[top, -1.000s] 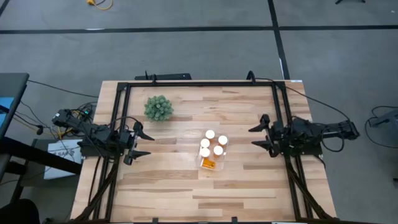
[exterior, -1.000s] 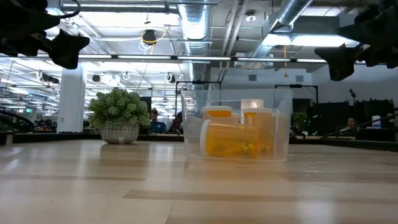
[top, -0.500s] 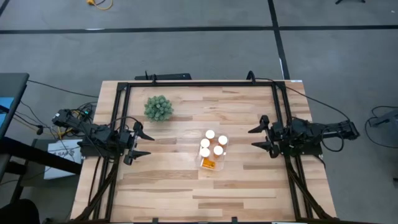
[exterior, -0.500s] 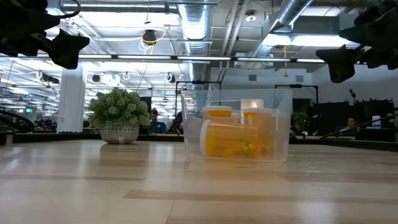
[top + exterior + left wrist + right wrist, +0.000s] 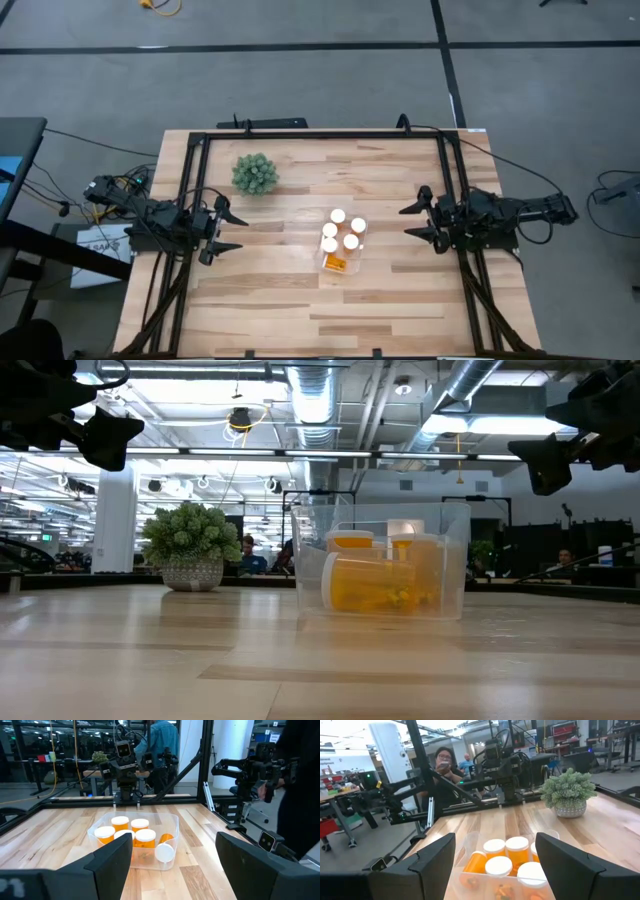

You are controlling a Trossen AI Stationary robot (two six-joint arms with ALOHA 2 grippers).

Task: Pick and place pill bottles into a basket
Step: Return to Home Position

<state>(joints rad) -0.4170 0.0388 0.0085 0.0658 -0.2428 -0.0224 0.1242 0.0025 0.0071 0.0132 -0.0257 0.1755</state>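
Looking across the worktop, you have bare wood on every side of the middle, with both arms parked at its side edges. The left gripper and right gripper face inward, fingers spread wide and empty, the right one somewhat nearer the basket. The plant sits well apart, toward the far left corner. The pill bottles are all inside the basket (most upright, at least one on its side), so I judge nothing is left to reach for.

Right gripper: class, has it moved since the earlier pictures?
No. In the high view the right gripper keeps the same gap to the basket.
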